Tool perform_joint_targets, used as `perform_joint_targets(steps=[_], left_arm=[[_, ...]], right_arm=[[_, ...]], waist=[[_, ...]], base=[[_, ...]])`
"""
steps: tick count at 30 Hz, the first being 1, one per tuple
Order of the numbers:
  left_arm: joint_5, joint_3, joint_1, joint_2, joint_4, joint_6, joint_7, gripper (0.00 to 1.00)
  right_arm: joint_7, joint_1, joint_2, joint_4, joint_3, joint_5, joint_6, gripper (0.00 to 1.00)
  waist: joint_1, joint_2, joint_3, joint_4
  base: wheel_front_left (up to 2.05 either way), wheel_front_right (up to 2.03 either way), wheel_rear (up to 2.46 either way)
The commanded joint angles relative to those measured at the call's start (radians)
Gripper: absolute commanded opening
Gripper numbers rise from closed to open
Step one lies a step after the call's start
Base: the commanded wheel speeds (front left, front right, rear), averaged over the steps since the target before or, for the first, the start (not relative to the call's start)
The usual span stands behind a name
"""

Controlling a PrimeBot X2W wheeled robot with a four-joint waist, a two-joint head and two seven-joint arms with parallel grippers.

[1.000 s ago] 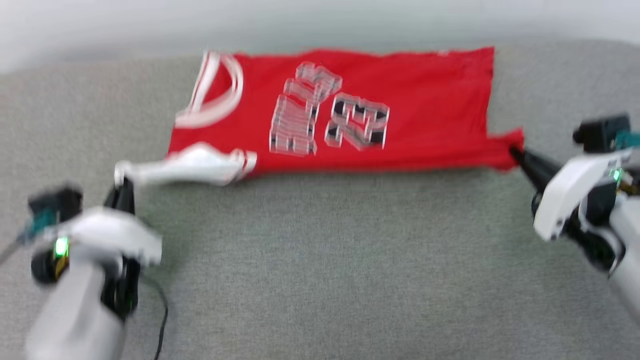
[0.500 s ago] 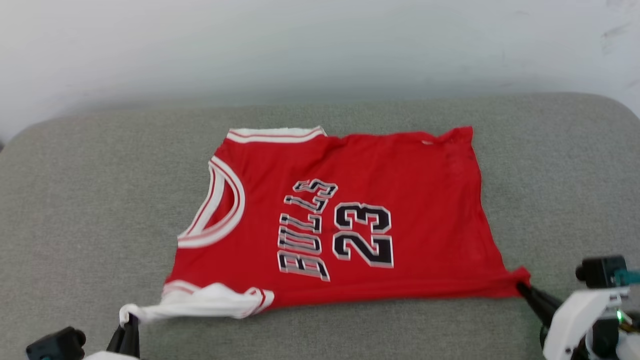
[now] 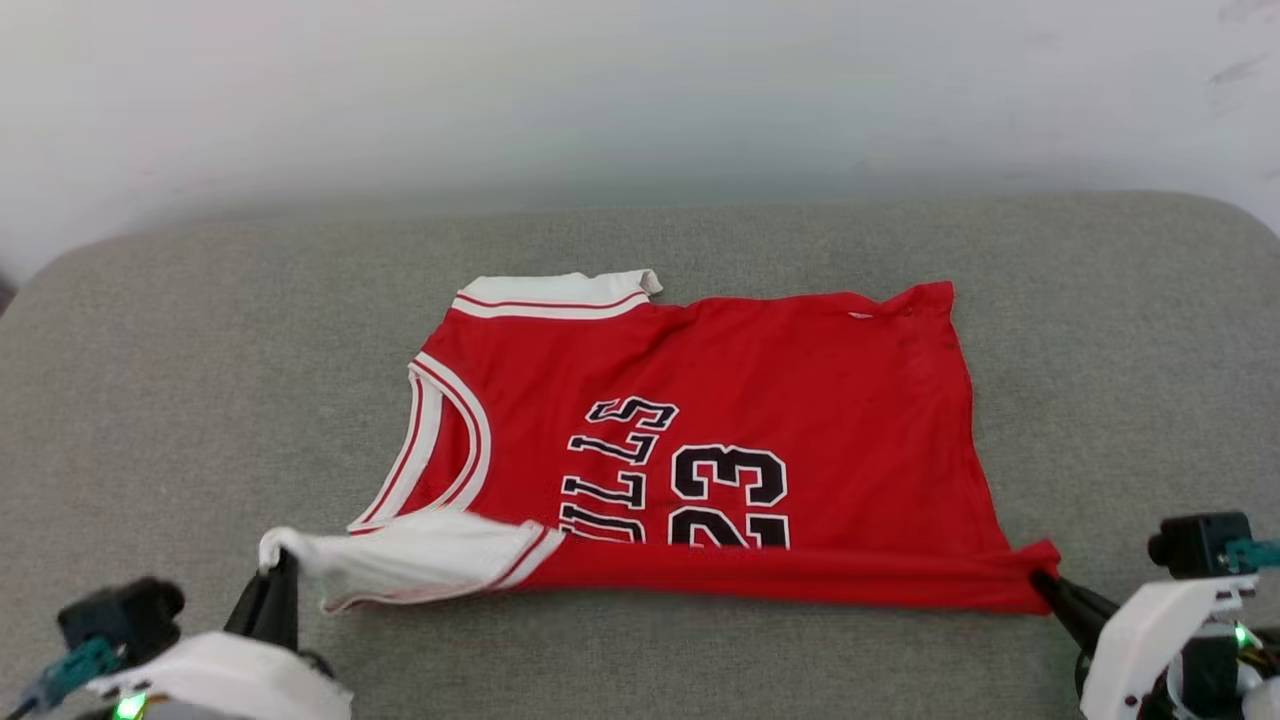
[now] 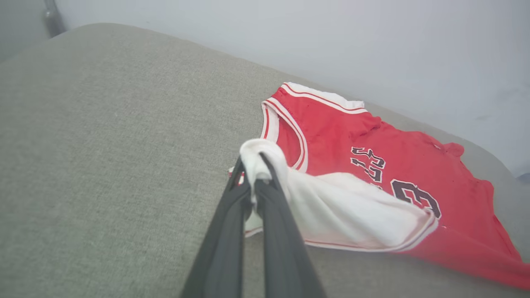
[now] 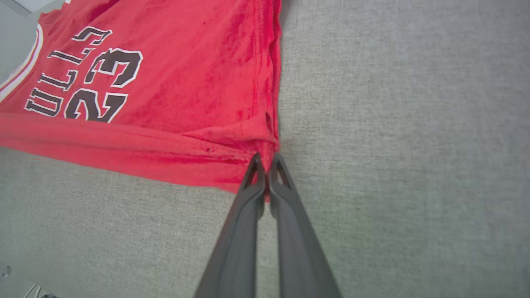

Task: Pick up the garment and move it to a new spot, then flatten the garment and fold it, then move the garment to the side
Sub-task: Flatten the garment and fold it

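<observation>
At the lower left of the head view, pinching the tip of the white sleeve point(image 3: 420, 555) with the left hand point(image 3: 283, 562), dark fingers closed tight on a bunched knob of cloth and holding it well above the grey cushion point(image 3: 200, 400). In the left wrist view, carrying that sleeve draped over the closed fingertips, with the white cloth sagging back toward the red body. Holding the jersey point(image 3: 830, 400) spread chest-up across the middle of the cushion, neckline pointing left and hem pointing right. Pulling its near edge up into a taut red ridge running from sleeve to hem corner, and so hiding the bottom of the black lettering and of the 23. Leaving the far edge lying flat, with the other striped sleeve end resting at the far left corner. At the lower right, clamping the near hem corner with the right hand point(image 3: 1040, 582), fingers closed on a small pinch of red cloth, low over the cushion. Facing a pale wall point(image 3: 600, 100) behind the cushion.
</observation>
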Motion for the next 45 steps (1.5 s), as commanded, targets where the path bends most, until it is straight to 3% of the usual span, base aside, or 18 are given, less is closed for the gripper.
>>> perform_joint_targets(steps=[1, 10, 19, 20, 21, 22, 23, 24, 25, 32, 39, 40, 45], left_arm=[[0.005, -0.003, -0.019, 0.003, 0.011, -0.004, 0.004, 0.00], [0.023, -0.068, -0.290, -0.038, 0.194, -0.099, 0.022, 0.00], [-0.006, -0.099, -0.414, -0.093, 0.394, -0.173, 0.029, 0.00], [-0.013, -0.100, -0.422, -0.098, 0.421, -0.188, 0.026, 0.00], [-0.020, -0.105, -0.426, -0.104, 0.443, -0.198, 0.032, 0.12], [-0.029, -0.108, -0.431, -0.114, 0.463, -0.211, 0.034, 0.36], [-0.035, -0.110, -0.437, -0.122, 0.480, -0.221, 0.033, 0.65], [-0.040, -0.112, -0.442, -0.126, 0.497, -0.229, 0.034, 0.98], [-0.049, -0.109, -0.446, -0.130, 0.513, -0.237, 0.029, 1.00], [-0.067, -0.088, -0.451, -0.122, 0.581, -0.272, 0.000, 1.00], [-0.079, -0.070, -0.418, -0.066, 0.546, -0.264, 0.035, 1.00], [-0.078, -0.073, -0.408, -0.021, 0.494, -0.250, 0.087, 1.00], [-0.094, -0.069, -0.400, 0.078, 0.389, -0.223, 0.228, 1.00]], right_arm=[[0.009, -0.019, 0.003, -0.005, -0.009, -0.010, -0.002, 0.00], [0.121, -0.141, 0.067, -0.047, -0.044, -0.109, -0.002, 0.00], [0.105, -0.252, 0.091, 0.042, 0.007, -0.116, -0.001, 0.00], [0.095, -0.260, 0.093, 0.055, 0.018, -0.117, -0.001, 0.17], [0.086, -0.267, 0.094, 0.068, 0.028, -0.117, -0.001, 0.42], [0.078, -0.271, 0.094, 0.084, 0.039, -0.118, -0.001, 0.85], [0.072, -0.272, 0.099, 0.100, 0.049, -0.107, -0.001, 1.00], [0.068, -0.273, 0.100, 0.112, 0.062, -0.102, -0.001, 1.00], [0.060, -0.274, 0.097, 0.124, 0.073, -0.100, -0.002, 1.00], [-0.115, -0.266, 0.065, 0.114, 0.116, -0.106, -0.002, 1.00], [-0.335, -0.226, 0.066, 0.064, 0.099, -0.139, -0.001, 1.00], [-0.401, -0.202, 0.075, 0.040, 0.068, -0.168, -0.001, 1.00], [-0.463, -0.157, 0.099, -0.025, -0.008, -0.238, -0.001, 1.00]], waist=[[0.0001, -0.0001, 0.007, 0.001], [0.0001, -0.0001, 0.105, -0.003], [0.0001, -0.0001, 0.179, -0.013], [0.0001, -0.0001, 0.183, -0.015], [0.0001, -0.0001, 0.186, -0.016], [0.0001, -0.0001, 0.187, -0.017], [0.0001, -0.0001, 0.188, -0.018], [0.0001, -0.0001, 0.188, -0.019], [0.0001, -0.0001, 0.187, -0.019], [0.0001, -0.0001, 0.140, -0.029], [0.0001, -0.0001, 0.078, -0.052], [0.0001, -0.0001, 0.057, -0.059], [0.0001, -0.0001, 0.045, -0.065]], base=[[0.00, 0.00, 0.00], [0.00, 0.00, 0.00], [0.00, 0.00, 0.00], [0.00, 0.00, 0.00], [0.00, 0.00, 0.00], [0.00, 0.00, 0.00], [0.00, 0.00, 0.00], [0.00, 0.00, 0.00], [0.00, 0.00, 0.00], [0.00, 0.00, 0.00], [0.00, 0.00, 0.00], [0.00, 0.00, 0.00], [0.00, 0.00, 0.00]])
